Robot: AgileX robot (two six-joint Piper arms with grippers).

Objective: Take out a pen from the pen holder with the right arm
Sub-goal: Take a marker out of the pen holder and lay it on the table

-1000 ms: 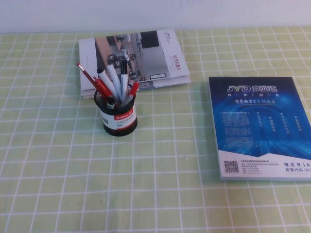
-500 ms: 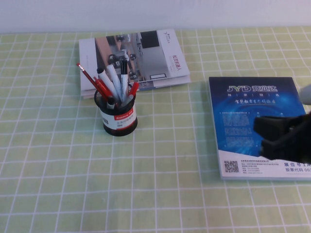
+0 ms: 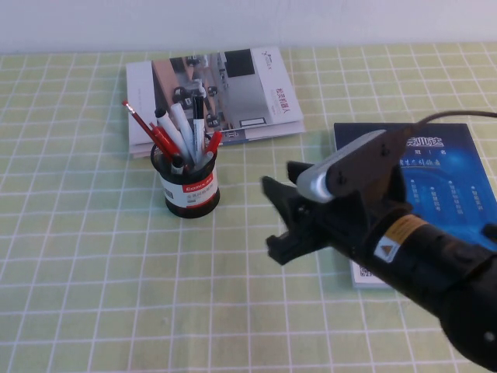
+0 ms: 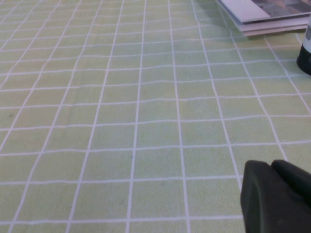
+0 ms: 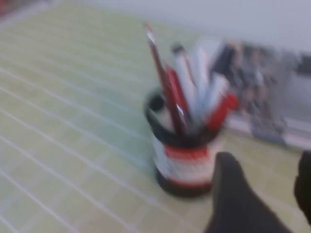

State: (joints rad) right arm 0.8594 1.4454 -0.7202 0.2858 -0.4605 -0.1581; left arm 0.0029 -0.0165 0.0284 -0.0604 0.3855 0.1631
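pen holder: black round cup with a white label under a red band; stands upright on the green checked tablecloth, left of the table's middle; in the right wrist view it is blurred but whole
pens: a bunch standing in the holder, fanned out; a thin red one leans furthest to the left; white barrels with black caps in the middle; a slim black-and-white pen nearly upright; a red-capped one on the right side; none is lifted out
right gripper: to the right of the holder and apart from it; jaws spread with a clear gap, aimed at the holder; holds nothing and touches nothing; in the right wrist view one dark finger shows just beside the holder's base and the other at the picture's edge
in the way: only bare cloth lies between the right gripper and the holder
white brochures: a small stack lying flat just behind the holder
blue booklet: flat on the cloth on the right; partly covered by the right arm
left gripper: low over bare cloth, well apart from the holder; whether it is spread or pressed together I cannot tell
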